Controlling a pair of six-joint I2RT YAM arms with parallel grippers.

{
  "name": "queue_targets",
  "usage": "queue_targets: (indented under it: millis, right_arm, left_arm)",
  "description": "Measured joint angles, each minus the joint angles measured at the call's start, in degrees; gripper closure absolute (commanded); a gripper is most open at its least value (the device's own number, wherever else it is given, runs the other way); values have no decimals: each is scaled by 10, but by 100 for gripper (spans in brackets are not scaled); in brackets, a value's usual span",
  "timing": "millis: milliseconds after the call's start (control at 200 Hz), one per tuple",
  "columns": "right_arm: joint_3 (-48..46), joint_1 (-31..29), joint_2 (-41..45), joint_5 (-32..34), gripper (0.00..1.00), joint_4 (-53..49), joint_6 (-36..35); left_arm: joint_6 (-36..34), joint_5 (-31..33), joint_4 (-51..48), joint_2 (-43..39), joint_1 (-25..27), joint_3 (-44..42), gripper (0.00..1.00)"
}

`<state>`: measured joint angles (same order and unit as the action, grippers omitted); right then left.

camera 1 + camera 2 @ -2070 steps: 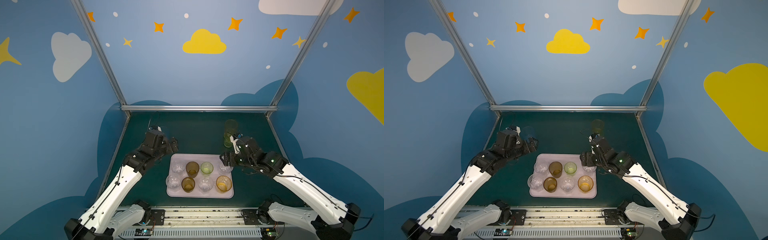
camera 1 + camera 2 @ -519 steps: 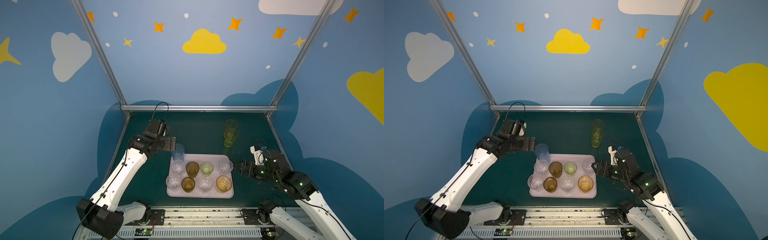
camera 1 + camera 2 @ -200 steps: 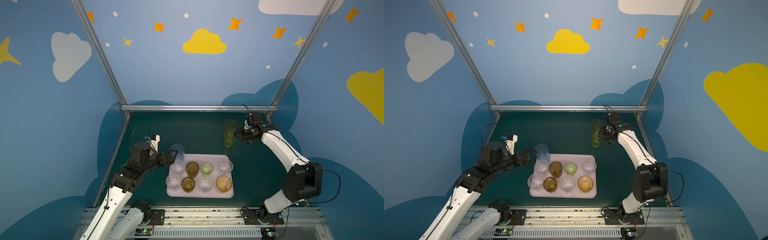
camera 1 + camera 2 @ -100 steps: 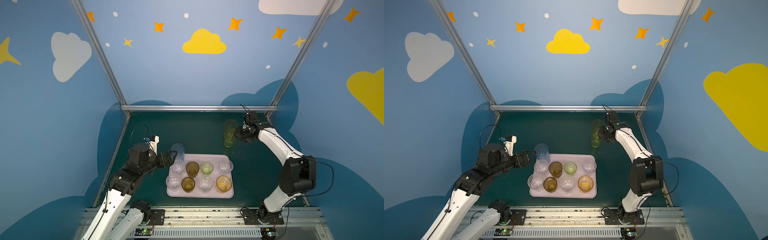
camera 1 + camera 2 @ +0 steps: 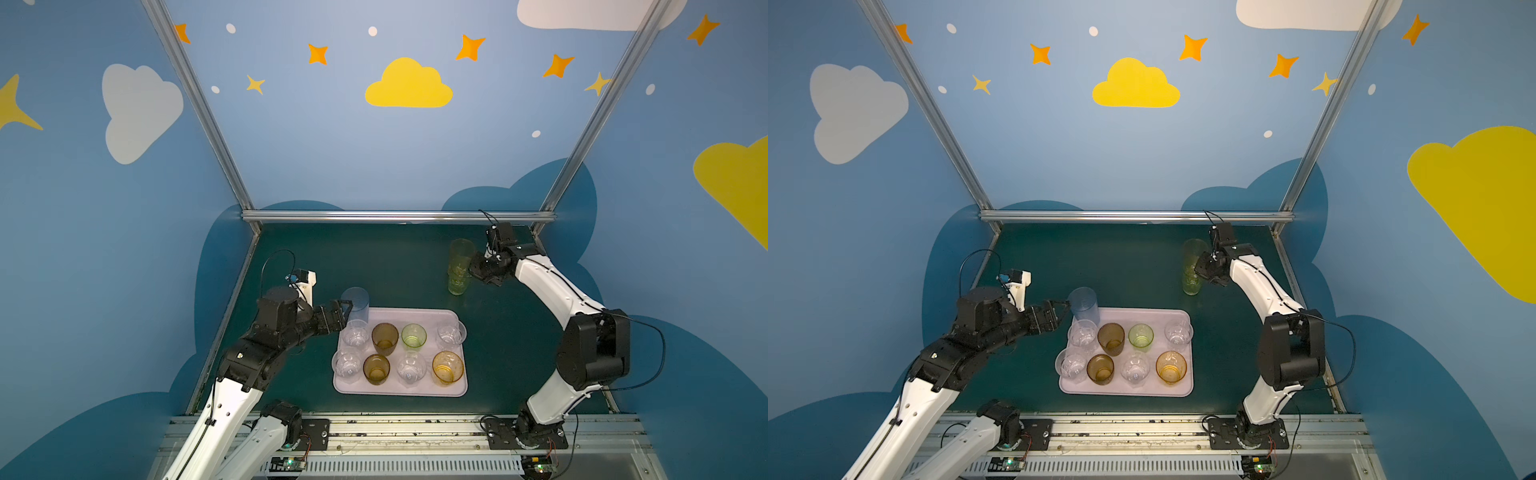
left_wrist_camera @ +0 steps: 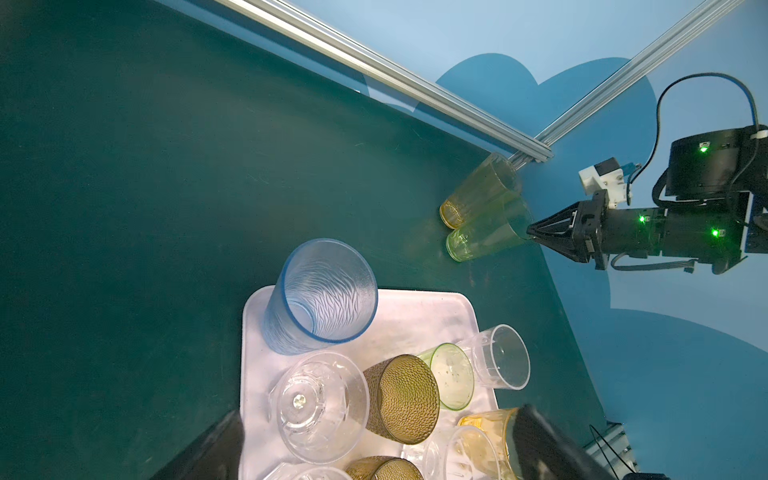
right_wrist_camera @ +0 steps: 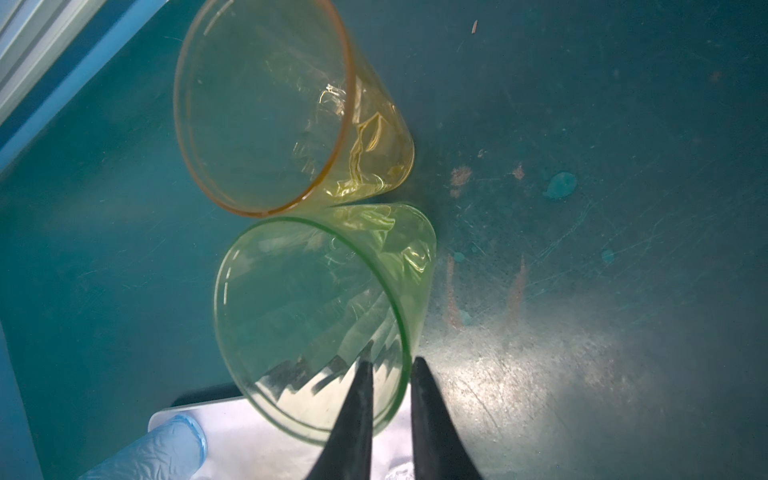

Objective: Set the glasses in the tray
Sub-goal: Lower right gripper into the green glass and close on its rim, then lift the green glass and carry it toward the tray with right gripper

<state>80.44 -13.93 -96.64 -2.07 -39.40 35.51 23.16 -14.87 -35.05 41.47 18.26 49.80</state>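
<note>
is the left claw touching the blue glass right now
Apart. The left wrist view shows the left claw open, both fingers short of the blue glass, with bare tray between.

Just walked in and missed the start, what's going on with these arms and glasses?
Two robot arms are loading glasses onto the pink tray; eight short glasses sit on it. The pale blue glass stands at its far corner, the open left gripper beside it. The right gripper straddles the rim of the yellow-green glass out on the table; whether it grips is unclear. A tall orange glass stands next to that.
</note>
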Motion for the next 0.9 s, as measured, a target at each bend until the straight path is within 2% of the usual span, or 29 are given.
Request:
queue_targets:
  millis: [431, 901]
  right_arm:
    - [0, -3, -19, -9, 88, 7, 0]
    - [0, -23, -24, -16, 100, 1, 0]
  left_arm:
    - [-5, 7, -1, -5, -2, -9, 0]
    - [-13, 11, 0, -5, -2, -9, 0]
